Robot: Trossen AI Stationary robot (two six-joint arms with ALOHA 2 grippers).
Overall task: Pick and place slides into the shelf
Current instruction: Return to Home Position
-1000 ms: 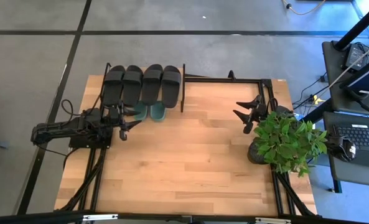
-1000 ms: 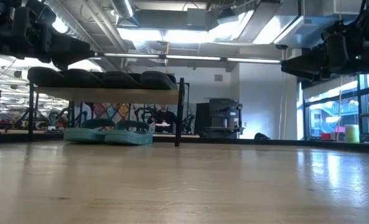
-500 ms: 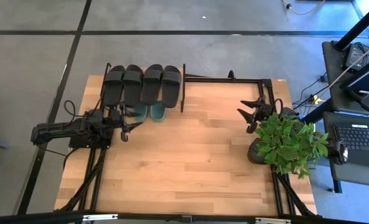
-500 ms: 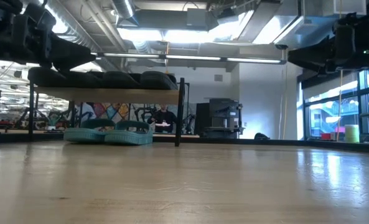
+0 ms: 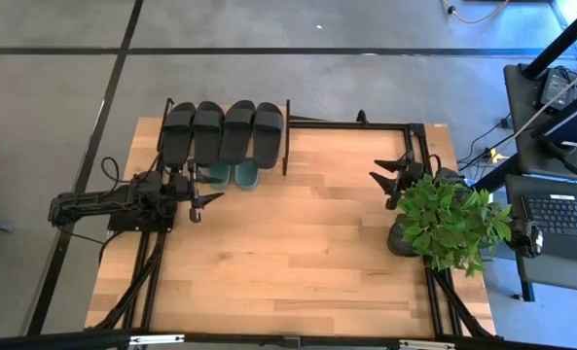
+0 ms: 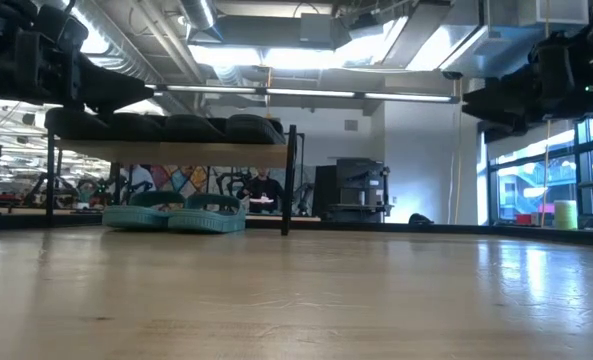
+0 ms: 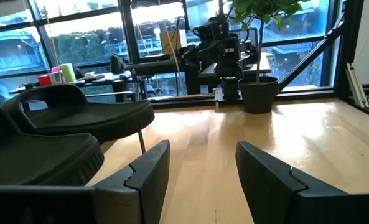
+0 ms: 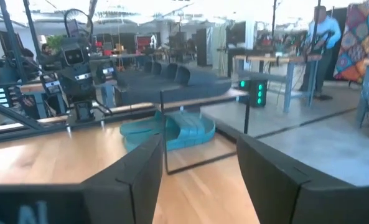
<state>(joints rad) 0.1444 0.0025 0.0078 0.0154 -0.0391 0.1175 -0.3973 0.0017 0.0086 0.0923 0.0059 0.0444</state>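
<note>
At the desk's (image 5: 298, 253) far left corner: shelf (image 5: 287, 137) with four black slides (image 5: 223, 131) on top, two green slides (image 5: 235, 176) beneath. Near the left edge, left pincer (image 5: 203, 198) empty, spread apart; by the right edge, beside one potted plant (image 5: 450, 224), right pincer (image 5: 384, 182) likewise apart.

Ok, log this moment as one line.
black slides: four on shelf top | green slides: two underneath | left tool: open, empty | right tool: open, empty
</note>
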